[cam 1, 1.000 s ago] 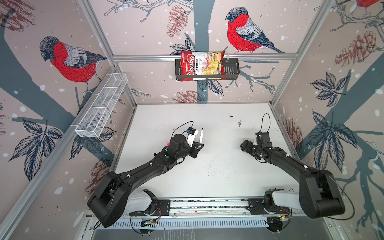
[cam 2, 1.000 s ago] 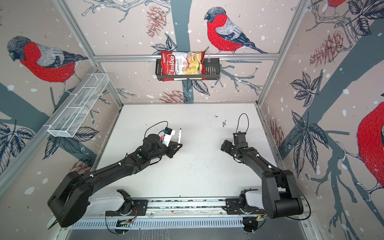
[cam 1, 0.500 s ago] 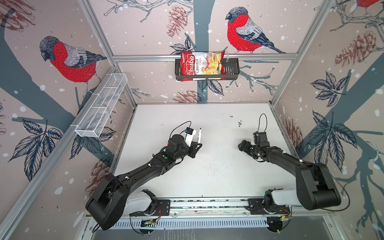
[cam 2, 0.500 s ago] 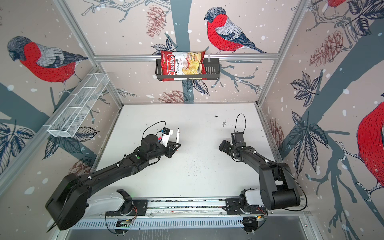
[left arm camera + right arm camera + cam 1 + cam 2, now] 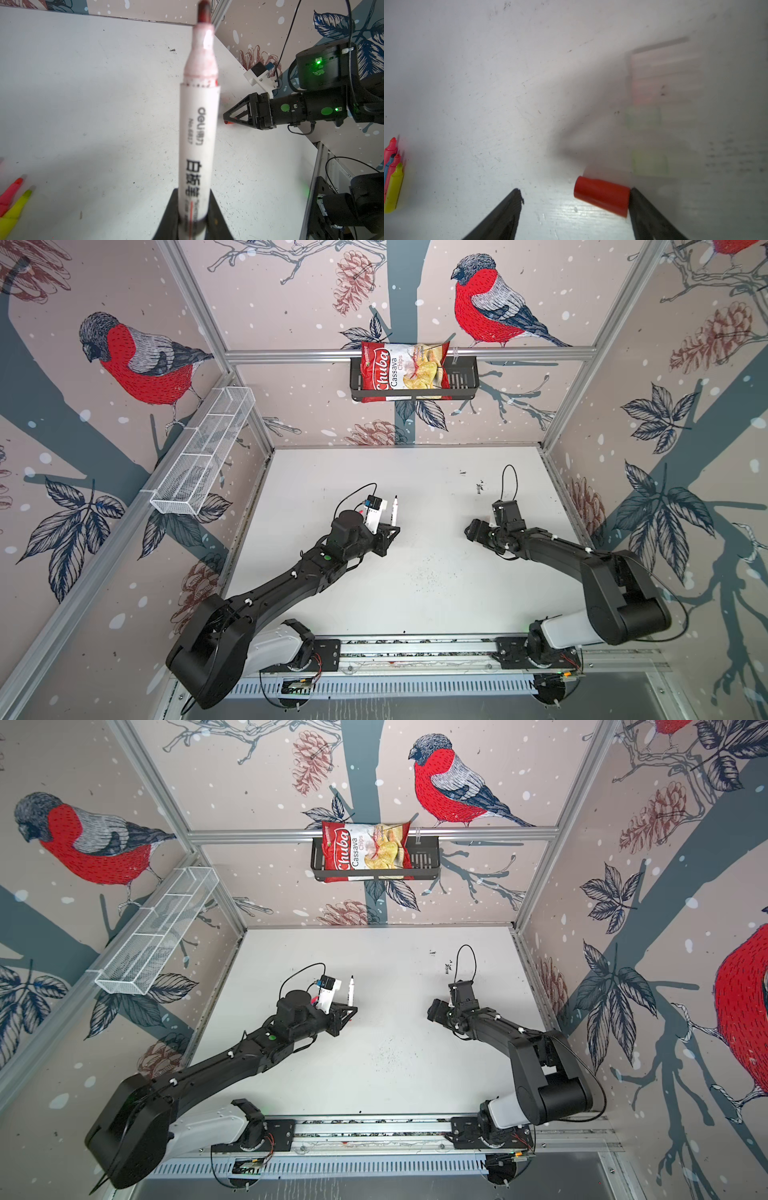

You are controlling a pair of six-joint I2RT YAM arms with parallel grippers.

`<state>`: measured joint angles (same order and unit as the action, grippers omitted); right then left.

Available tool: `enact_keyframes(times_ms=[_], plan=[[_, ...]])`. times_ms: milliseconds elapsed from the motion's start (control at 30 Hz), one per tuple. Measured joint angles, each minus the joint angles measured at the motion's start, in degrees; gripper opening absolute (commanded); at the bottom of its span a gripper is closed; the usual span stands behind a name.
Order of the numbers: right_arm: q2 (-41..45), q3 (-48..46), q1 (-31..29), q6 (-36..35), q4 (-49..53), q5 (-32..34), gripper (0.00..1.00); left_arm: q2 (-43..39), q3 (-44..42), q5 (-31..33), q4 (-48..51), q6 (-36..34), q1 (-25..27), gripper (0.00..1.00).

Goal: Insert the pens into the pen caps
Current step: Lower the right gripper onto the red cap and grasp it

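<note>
We hold the marker (image 5: 198,124) in the left gripper (image 5: 390,529), clamped low on the barrel. It stands upright above the table (image 5: 415,580) with its writing end on top (bare, no cap on it). We judge the pose deliberate: a tip that points up and stands clear gives the other arm an open target for pushing a cap on.

The right gripper (image 5: 574,191) is low over the table with its jaws spread wide. The red cap (image 5: 602,197) lies on its side between them. One end of the cap touches a finger and the other finger stands well apart, so nothing is gripped yet. The cap's length runs roughly along the line between the fingers. Closing now would likely pinch it end to end and block its mouth, so we would expect a wrist turn first.

The other pens (image 5: 392,176) lie bunched together well off to the side, uncapped. The pale patches (image 5: 643,118) beyond the red cap are just reflections on the table.
</note>
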<state>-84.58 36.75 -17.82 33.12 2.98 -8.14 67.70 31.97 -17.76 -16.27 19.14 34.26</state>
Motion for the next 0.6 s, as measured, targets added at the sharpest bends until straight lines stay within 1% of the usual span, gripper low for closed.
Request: enact_keyframes(times_ms=[167,433,600], plan=[[-3.41,2.95,-3.04,0.37,-1.09,0.61,0.81,-1.09,-0.87,0.07,0.0,0.0,-0.22,0.0],[-10.71,10.93,-6.54,1.11,-1.2,1.33,0.8,-3.08,-1.46,1.42,0.09,-0.02,-0.42,0.0],[-12.13,14.25,-8.02,0.79,-0.79,1.33,0.8,-4.42,-2.4,2.34,0.13,-0.04,-0.76,0.0]])
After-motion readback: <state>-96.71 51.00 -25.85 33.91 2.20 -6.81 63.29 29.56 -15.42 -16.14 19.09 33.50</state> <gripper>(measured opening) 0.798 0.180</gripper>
